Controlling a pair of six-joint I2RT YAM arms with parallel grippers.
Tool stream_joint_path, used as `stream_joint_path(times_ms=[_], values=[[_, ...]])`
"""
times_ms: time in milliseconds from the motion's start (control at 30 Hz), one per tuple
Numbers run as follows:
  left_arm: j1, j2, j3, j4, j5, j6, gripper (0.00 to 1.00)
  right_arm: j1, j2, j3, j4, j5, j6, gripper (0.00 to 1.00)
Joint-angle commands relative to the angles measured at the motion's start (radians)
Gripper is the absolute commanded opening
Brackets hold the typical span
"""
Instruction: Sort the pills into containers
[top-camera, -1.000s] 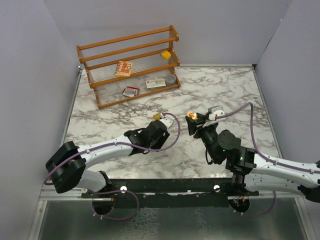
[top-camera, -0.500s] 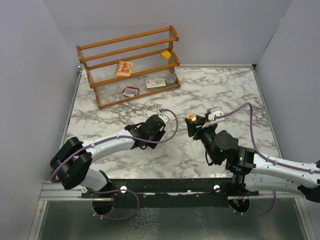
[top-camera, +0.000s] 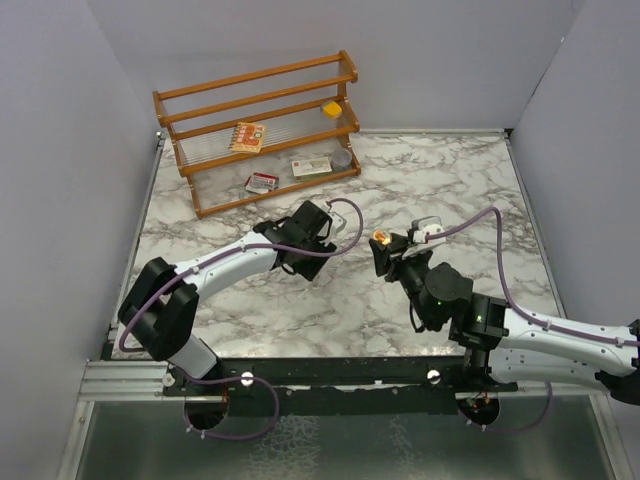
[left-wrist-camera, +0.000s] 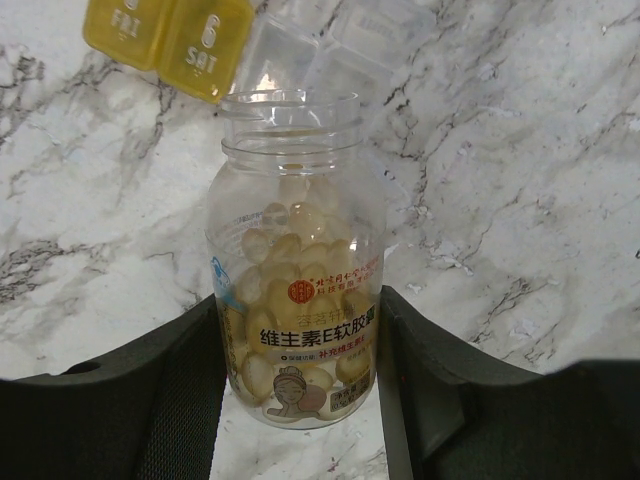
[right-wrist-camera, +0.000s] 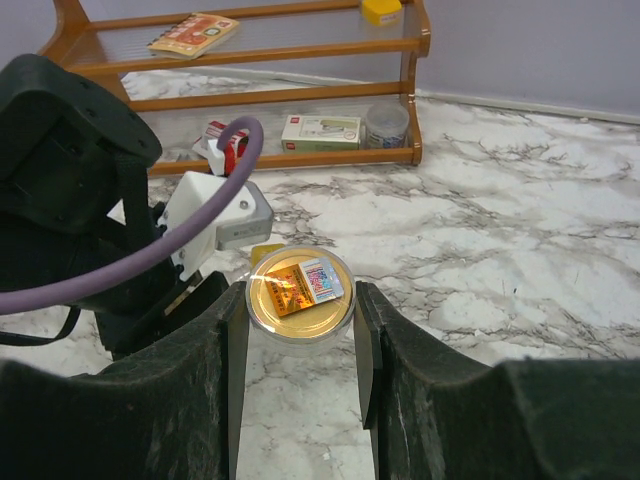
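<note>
A clear open-mouthed bottle (left-wrist-camera: 298, 300) of pale yellow pills lies between the fingers of my left gripper (left-wrist-camera: 300, 335), which is shut on its lower body. Just beyond its mouth sits a pill box (left-wrist-camera: 165, 35) with yellow lids marked FRI and SAT, flipped open beside clear compartments (left-wrist-camera: 340, 40). From above, the left gripper (top-camera: 308, 240) hides both. My right gripper (right-wrist-camera: 300, 300) is shut on a round amber-gold cap (right-wrist-camera: 298, 292) with an orange sticker, held above the marble next to the left wrist (right-wrist-camera: 215, 215). The right gripper (top-camera: 381, 240) stands a little right of the left one.
A wooden rack (top-camera: 260, 130) stands at the back left. It holds flat card packets (top-camera: 247, 136), a grey tin (top-camera: 342, 158) and a small yellow box (top-camera: 332, 108). Grey walls close in the marble table (top-camera: 450, 180) on three sides.
The left arm has swung away from me and slightly right, carrying the bottle. It now covers the small yellow box seen earlier ahead of it. The right gripper has barely shifted.
</note>
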Motion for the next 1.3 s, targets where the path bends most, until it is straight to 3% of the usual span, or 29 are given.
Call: stream_joint_path(times_ms=[0, 833, 1267], values=[[-0.002, 0.031, -0.007, -0.052, 0.062, 0.05, 0.0, -0.001, 0.002, -0.011, 0.009, 0.018, 0.022, 0.01], [-0.002, 0.076, 0.001, -0.096, 0.086, 0.099, 0.0, -0.001, -0.009, -0.019, -0.015, 0.007, 0.061, 0.01], [-0.01, 0.134, 0.108, -0.182, 0.072, 0.134, 0.0, 0.0, -0.002, -0.018, -0.014, 0.01, 0.061, 0.01]])
